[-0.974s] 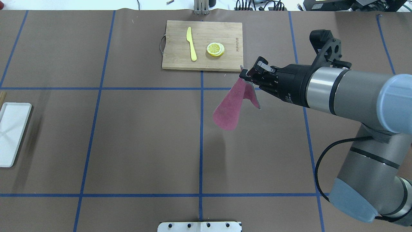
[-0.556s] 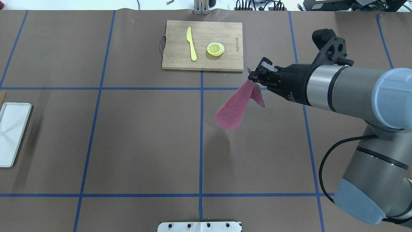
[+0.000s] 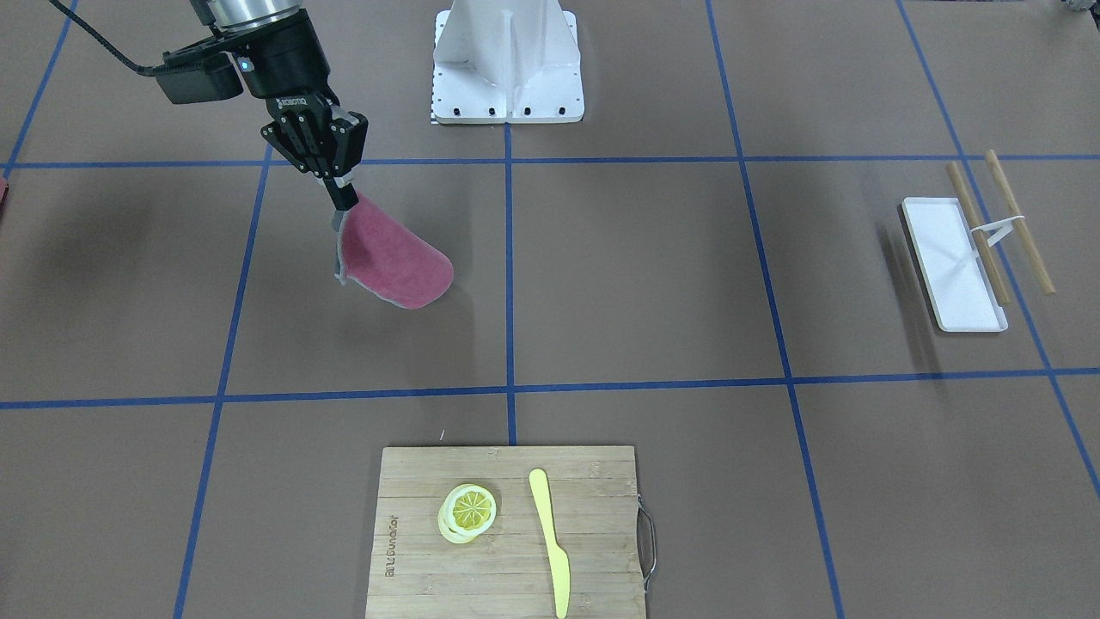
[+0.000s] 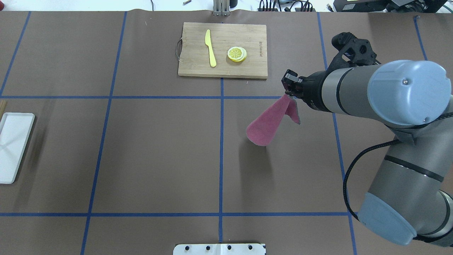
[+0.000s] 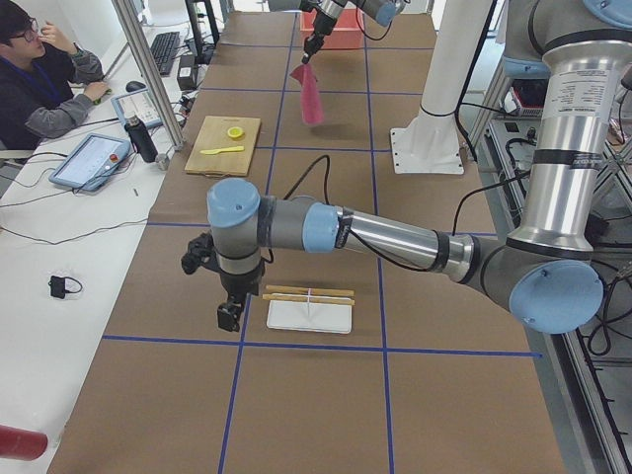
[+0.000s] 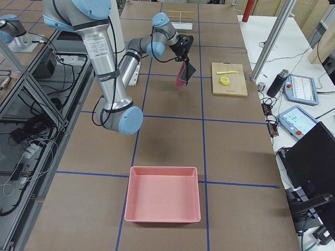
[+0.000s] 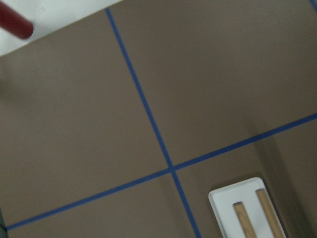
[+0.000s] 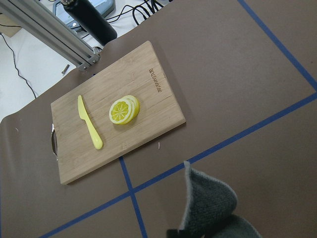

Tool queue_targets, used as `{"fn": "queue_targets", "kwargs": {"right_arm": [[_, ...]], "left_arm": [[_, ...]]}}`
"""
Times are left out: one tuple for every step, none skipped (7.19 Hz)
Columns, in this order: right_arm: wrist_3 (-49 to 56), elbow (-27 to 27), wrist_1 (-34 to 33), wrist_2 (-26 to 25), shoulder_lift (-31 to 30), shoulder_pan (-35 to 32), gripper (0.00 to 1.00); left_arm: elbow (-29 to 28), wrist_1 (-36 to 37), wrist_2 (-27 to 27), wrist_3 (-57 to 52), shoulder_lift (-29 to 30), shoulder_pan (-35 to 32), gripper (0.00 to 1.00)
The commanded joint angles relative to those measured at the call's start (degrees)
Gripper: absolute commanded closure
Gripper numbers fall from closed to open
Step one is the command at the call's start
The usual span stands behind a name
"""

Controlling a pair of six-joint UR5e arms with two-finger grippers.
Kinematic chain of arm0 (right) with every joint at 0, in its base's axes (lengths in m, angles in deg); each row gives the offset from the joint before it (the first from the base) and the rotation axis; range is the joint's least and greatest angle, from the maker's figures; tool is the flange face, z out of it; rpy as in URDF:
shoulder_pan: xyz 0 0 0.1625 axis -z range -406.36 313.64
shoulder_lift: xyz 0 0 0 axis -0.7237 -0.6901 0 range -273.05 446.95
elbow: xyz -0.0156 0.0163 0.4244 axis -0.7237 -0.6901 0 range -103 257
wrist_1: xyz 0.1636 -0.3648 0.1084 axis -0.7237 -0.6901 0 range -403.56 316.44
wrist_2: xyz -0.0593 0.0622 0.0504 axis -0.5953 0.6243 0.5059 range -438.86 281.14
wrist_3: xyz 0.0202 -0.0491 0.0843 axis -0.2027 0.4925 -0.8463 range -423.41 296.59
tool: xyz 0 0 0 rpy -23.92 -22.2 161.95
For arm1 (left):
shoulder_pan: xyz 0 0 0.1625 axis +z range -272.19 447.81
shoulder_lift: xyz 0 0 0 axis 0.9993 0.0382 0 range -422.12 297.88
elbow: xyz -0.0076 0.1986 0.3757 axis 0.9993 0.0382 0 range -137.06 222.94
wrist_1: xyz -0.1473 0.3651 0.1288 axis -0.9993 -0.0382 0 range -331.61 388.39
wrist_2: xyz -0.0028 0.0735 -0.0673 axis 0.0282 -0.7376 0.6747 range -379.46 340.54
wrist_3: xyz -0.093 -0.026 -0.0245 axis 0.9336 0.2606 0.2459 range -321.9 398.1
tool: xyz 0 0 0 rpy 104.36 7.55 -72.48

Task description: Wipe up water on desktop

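Right end effector (image 4: 288,94): narrow, fingers pinched on the top corner of a pink cloth; it points down and toward the counter's middle.
Pink cloth (image 4: 263,126): hangs from that pinch in a loose cone, pink face out, grey backing visible at the fold. Its lower edge sits low over the counter; I cannot tell whether it touches.
Right arm (image 4: 357,90): reaches in from the robot's right, forearm roughly level above the counter.
Counter (image 4: 159,152): large matte brown surface under everything, crossed by blue tape lines into big rectangles. The cloth hangs over the rectangle just right of the centre tape line, on the robot's side of the cross line.
Cutting board (image 4: 223,65): bamboo, wire handle, flat at the far edge of the counter, beyond the cloth and apart from it.
On the board: yellow knife (image 4: 210,47) and lemon slices (image 4: 237,54), side by side, not touching.
Left end effector (image 5: 229,314): hangs low over the counter just beside the white tray (image 5: 309,316); width of its fingers cannot be told.
Wooden sticks (image 3: 997,219): a pair, banded together, lying along the tray.
Pink bin (image 6: 163,194): at the counter's right end, well apart.
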Motion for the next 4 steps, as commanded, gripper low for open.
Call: {"fn": "queue_targets", "kwargs": {"right_arm": [[1.02, -0.26, -1.82, 0.07, 0.16, 0.0, 1.0], [1.1, -1.13, -1.91, 0.07, 0.16, 0.0, 1.0], [2.67, -3.23, -2.0, 0.59, 0.51, -0.08, 1.0], [2.95, -6.99, -3.57, 1.29, 3.73, -0.08, 1.0]], "left_arm": [[-0.45, -3.75, -0.19, 5.02, -8.1, -0.77, 0.01], [-0.1, -7.41, 4.34, 6.37, -11.09, -0.77, 0.01], [-0.1, -9.62, 6.65, 11.08, -11.21, -0.77, 0.01], [-0.27, -10.86, 6.67, 12.44, -11.12, -0.68, 0.01]]}}
